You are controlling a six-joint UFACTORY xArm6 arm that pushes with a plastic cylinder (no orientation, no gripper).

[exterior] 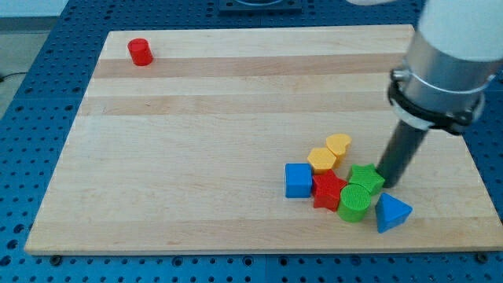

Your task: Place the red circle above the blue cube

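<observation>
While rod leans down from view's right, my tip [387,182] touches green star [366,177]; gripperless.

This looks like a robotics lab bench. A plain wooden board [236,102] lies on a blue metal table [31,102] drilled with a regular grid of holes, the kind used for mounting equipment. A white and grey robot arm [448,55] hangs over the board, and small coloured plastic blocks [346,177] sit on it like test pieces.

Pale matt wood board [196,118], smooth plastic-looking red circle [141,52].
</observation>
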